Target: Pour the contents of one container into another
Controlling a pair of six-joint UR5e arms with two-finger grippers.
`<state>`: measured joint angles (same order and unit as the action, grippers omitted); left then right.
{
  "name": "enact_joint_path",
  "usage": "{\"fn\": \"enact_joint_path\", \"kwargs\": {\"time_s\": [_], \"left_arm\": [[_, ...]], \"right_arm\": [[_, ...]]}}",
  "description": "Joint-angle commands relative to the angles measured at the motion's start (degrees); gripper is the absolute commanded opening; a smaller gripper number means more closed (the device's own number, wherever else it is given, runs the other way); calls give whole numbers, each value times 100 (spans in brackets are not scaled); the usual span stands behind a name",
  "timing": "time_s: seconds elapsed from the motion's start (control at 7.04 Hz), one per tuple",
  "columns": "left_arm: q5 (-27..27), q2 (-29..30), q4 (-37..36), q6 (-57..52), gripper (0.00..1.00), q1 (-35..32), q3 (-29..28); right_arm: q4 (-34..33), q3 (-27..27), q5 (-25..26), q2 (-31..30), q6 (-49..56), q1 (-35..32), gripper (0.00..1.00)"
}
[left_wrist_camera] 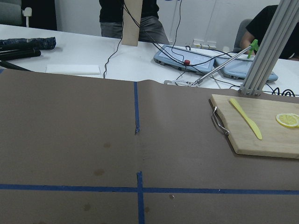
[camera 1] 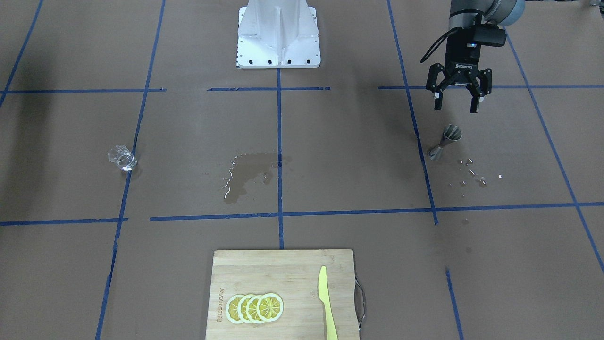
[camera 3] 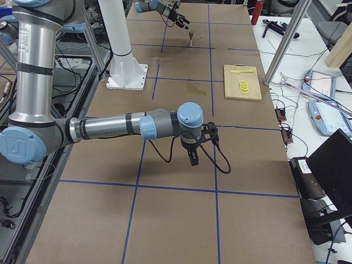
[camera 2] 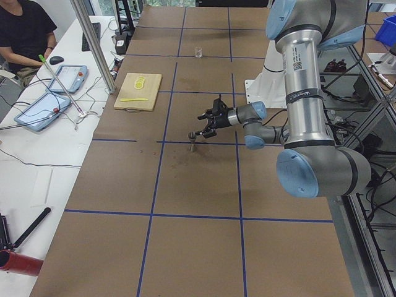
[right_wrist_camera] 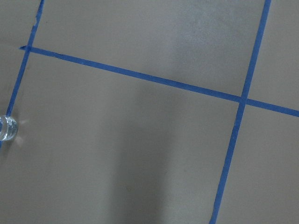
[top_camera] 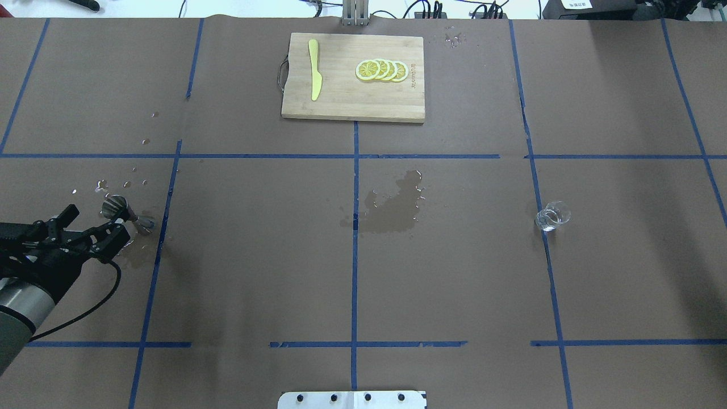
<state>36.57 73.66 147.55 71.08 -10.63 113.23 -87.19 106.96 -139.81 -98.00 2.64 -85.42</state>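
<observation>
The small clear glass cup (camera 1: 121, 157) stands alone on the brown table, far over on my right side, also in the overhead view (top_camera: 552, 216) and at the edge of the right wrist view (right_wrist_camera: 7, 128). The silver hourglass jigger (camera 1: 446, 141) stands upright on my left side (top_camera: 126, 213). My left gripper (camera 1: 456, 106) hovers just behind the jigger, open, with nothing between its fingers and apart from it (top_camera: 97, 221). My right gripper (camera 3: 192, 157) shows only in the exterior right view, low over bare table; it is open.
A wet spill (camera 1: 247, 172) darkens the table's middle, and droplets (camera 1: 474, 172) lie beside the jigger. A wooden cutting board (camera 1: 283, 269) with lemon slices (camera 1: 255, 308) and a yellow knife (camera 1: 326, 302) sits at the far edge. The robot base (camera 1: 278, 35) is on my side.
</observation>
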Motion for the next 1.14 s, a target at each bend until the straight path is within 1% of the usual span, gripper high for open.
{"fn": "enact_joint_path", "kwargs": {"time_s": [0.0,0.14,0.43,0.57,0.85,0.99], "left_arm": [[-334,349,37,264,99,114,-520],[-552,359,37,284,99,123,-573],[-711,455,37,301,99,123,-898],[-721,595,46,301,99,123,-1029],[-712,929,55,301,99,123,-1555],[-712,965,55,301,99,123,-1627]], "right_arm": [[0,-8,-3,0,0,-1,100],[0,-9,-3,0,0,-1,100],[0,0,-3,0,0,-1,100],[0,0,-3,0,9,-1,100],[0,-8,-3,0,9,-1,100],[0,-9,-3,0,9,-1,100]]}}
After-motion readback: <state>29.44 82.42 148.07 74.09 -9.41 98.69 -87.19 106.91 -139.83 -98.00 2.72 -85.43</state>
